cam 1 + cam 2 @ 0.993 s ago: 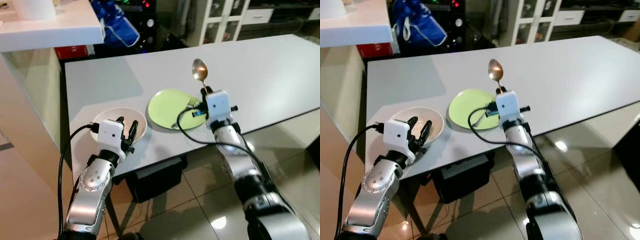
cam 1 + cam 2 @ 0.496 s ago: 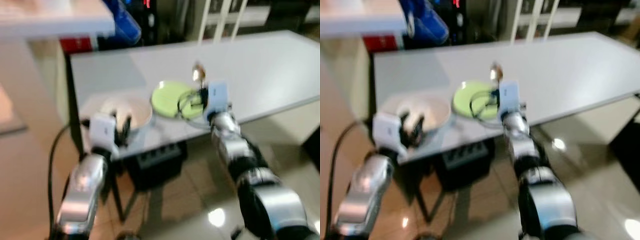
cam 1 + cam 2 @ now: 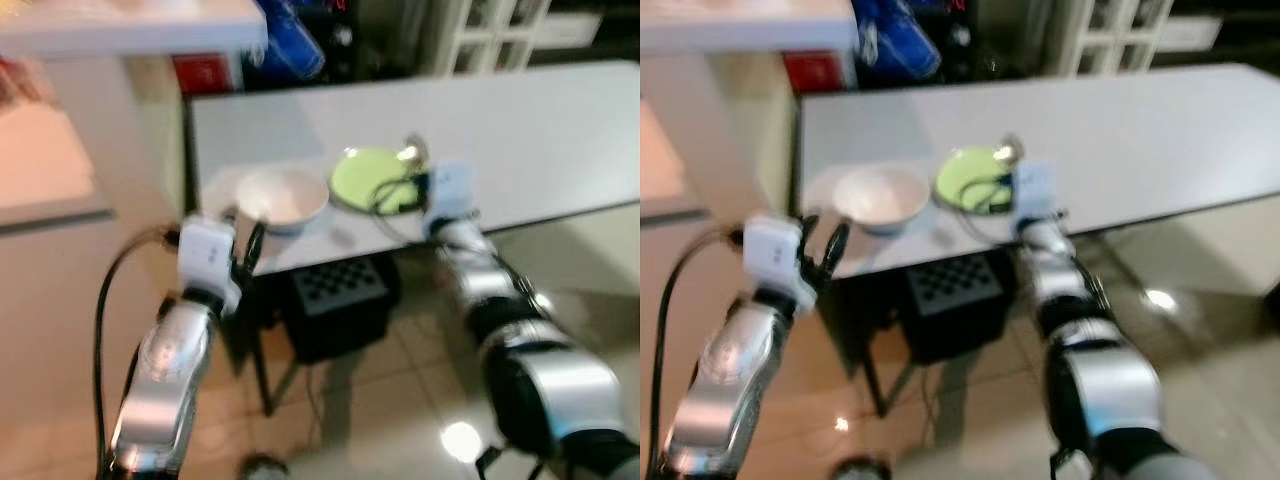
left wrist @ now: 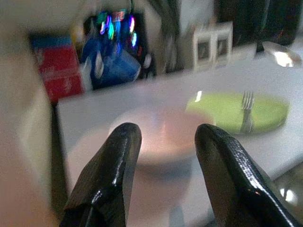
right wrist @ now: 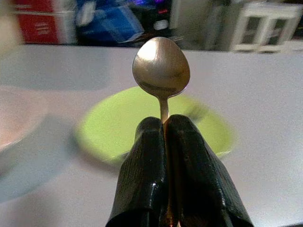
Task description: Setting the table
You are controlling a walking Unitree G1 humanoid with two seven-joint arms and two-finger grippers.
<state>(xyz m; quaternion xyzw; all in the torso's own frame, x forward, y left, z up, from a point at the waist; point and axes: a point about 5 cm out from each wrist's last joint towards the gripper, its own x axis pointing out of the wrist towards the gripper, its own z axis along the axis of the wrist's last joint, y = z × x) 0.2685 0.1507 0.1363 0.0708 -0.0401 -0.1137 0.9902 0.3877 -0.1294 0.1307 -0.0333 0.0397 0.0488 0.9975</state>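
Head views blurred. Long white rectangular table (image 3: 520, 130) ahead, with a shallow white round bowl (image 3: 281, 197) near its front left corner and a flat lime-green round plate (image 3: 372, 180) just beside the bowl, on its right.

A silver metal fork (image 4: 245, 116) lies on the plate, tines pointing away from the table's front edge.

Right gripper (image 5: 166, 124): fingers clenched together on the handle of a gold-toned metal spoon (image 5: 161, 69). The spoon is held roughly level with its bowl end forward, beyond the fingertips. In the head views the gripper sits at the front edge of the table, just beside the plate, with the spoon's bowl end over the plate's right rim. Cannot tell from the blur whether the gripper touches the table.

Left gripper (image 4: 165, 135): fingers (image 4: 124, 142) spread apart, nothing between them. Its fingers are over the table's front left corner, just above the tabletop, pointing at the bowl. Bowl and gripper are apart.

Under the table: a black box with a perforated top (image 3: 340, 290) on a glossy tiled floor (image 3: 400, 420). Behind the table: a blue bag (image 3: 295, 50), a red box (image 3: 203, 72) and a white glass-door cabinet (image 3: 495, 30). A white countertop edge (image 3: 130, 35) is at upper left.
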